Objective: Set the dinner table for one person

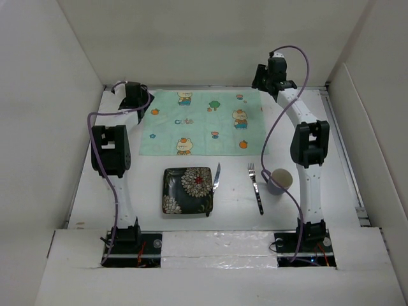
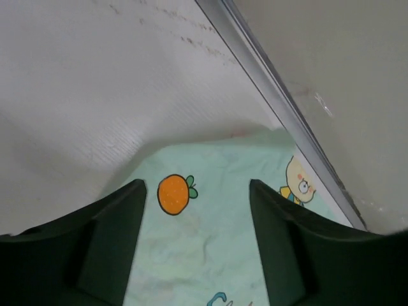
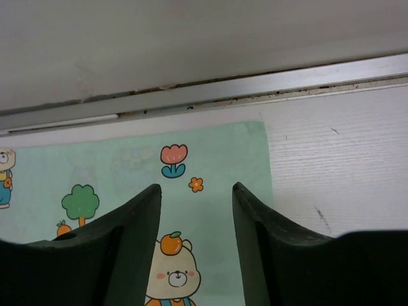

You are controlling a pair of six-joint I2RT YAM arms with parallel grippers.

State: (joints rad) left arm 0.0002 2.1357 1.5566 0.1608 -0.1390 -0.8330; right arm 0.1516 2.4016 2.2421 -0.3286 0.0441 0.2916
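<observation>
Left gripper [image 2: 196,188]: fingers [image 2: 115,236] spread wide, nothing between them. It sits over the far-left corner of the mint-green mat [image 1: 204,124], with an orange print in the gap. The tips don't touch the cloth.

Right gripper [image 3: 196,188]: fingers [image 3: 127,236] also apart, a bit narrower, holding nothing. It's above the mat's far-right corner, with a cartoon bear with an orange on its head in the gap. No contact with the mat.

Surface: the dinner table [image 1: 146,185] is the white matte top under everything, running from the arm bases out to the far wall. The mat lies flat on its far half, between the two grippers.

Near half, left to right:
- Dark square plate [image 1: 187,190] with white and red flowers, near the left arm, off the mat.
- Knife [image 1: 216,177] just beside the plate's right edge, tip pointing away from the bases.
- Fork [image 1: 255,187] a little apart to the right, tines toward the mat.
- Lilac cup [image 1: 279,181] upright, just beside the fork, right against the right arm's link in the top view.

Room: plain white walls [image 1: 210,38] box the table on three sides. A metal rail [image 3: 255,86] runs along the far edge, with grime along it. Purple cables loop off both arms.
</observation>
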